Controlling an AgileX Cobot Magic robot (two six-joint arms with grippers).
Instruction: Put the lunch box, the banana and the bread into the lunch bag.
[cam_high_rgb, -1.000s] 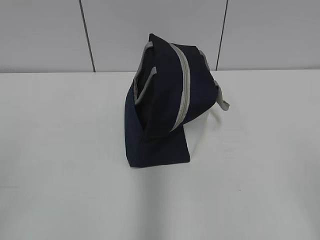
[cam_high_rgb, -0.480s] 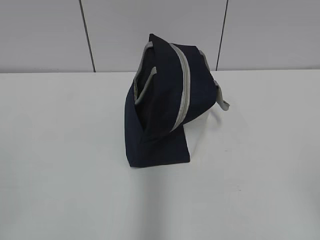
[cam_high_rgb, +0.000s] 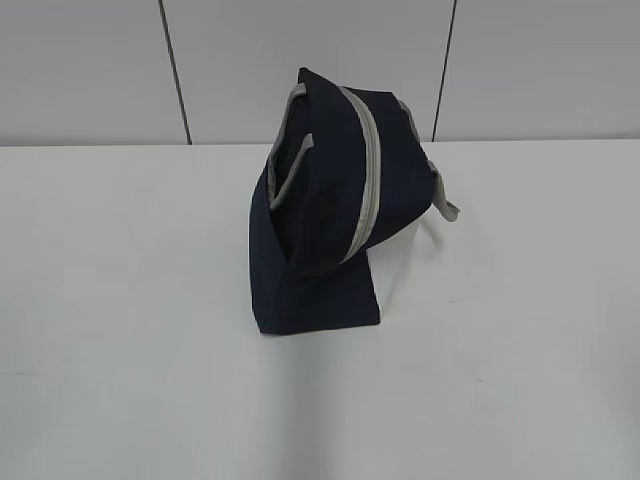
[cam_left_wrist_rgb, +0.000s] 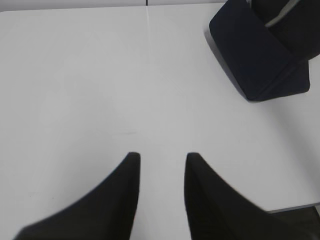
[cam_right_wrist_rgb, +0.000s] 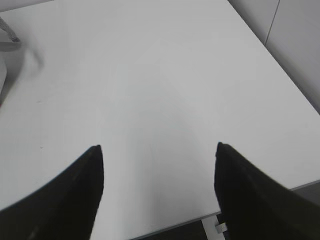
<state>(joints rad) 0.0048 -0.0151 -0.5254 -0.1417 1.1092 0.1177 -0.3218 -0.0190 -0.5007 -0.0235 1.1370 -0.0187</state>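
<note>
A plain white table (cam_high_rgb: 130, 380) fills the lower part of the exterior view, its far edge meeting a pale grey panelled wall (cam_high_rgb: 80, 70) crossed by two thin dark vertical seams. The navy-blue lunch bag (cam_high_rgb: 325, 230) stands slightly left of the middle of the table, towards the far side, slumped and folded over on itself, with a grey zipper (cam_high_rgb: 371, 170) running down its upper face and its lower flap resting flat on the surface. A grey webbing handle (cam_high_rgb: 445, 200) hangs off the bag's right side, and a narrow white patch shows low on that same side. No food or container is visible on the table in any view. The surface lies bare to the left, to the right and on the near side of the bag. In the left wrist view the left gripper (cam_left_wrist_rgb: 161, 159) hangs over bare table with its two dark fingers apart by a narrow gap and nothing between them; the bag's navy corner sits well apart at the upper right, and the table's near edge shows at the lower right corner. In the right wrist view the right gripper (cam_right_wrist_rgb: 157, 149) stands wide open and empty above the table, with the near edge of the table just under the fingers, the right edge running along the wall, and a bit of the grey handle at the far left.
</note>
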